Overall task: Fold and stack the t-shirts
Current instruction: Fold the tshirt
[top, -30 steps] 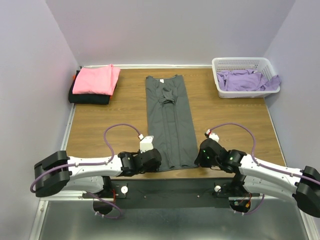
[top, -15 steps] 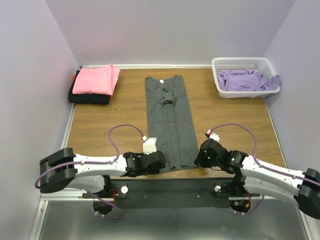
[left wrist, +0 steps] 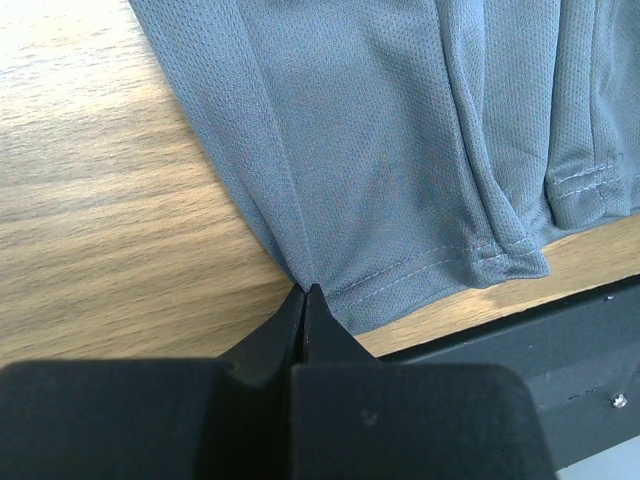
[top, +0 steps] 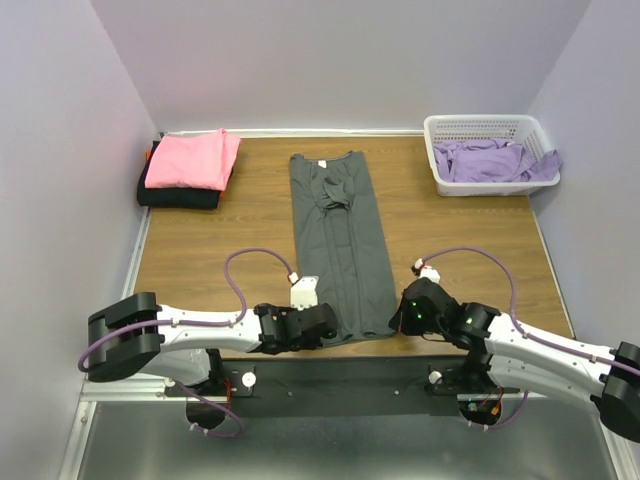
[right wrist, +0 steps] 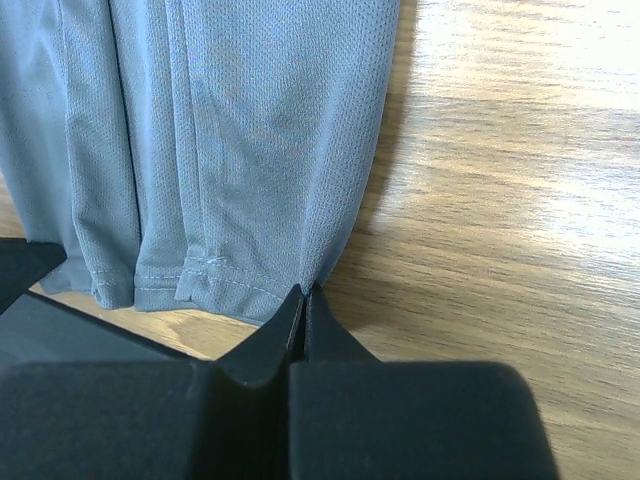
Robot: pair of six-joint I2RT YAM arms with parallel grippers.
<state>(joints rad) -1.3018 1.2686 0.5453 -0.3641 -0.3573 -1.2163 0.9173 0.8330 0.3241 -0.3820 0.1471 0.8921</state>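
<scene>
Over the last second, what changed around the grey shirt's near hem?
The left gripper slid right to the near-left corner of the grey t-shirt and closed on it. The right gripper, already at the near-right corner, pinched shut there. The shirt lies flat as before; the pink-and-black stack and the basket of lavender shirts stayed put.
</scene>
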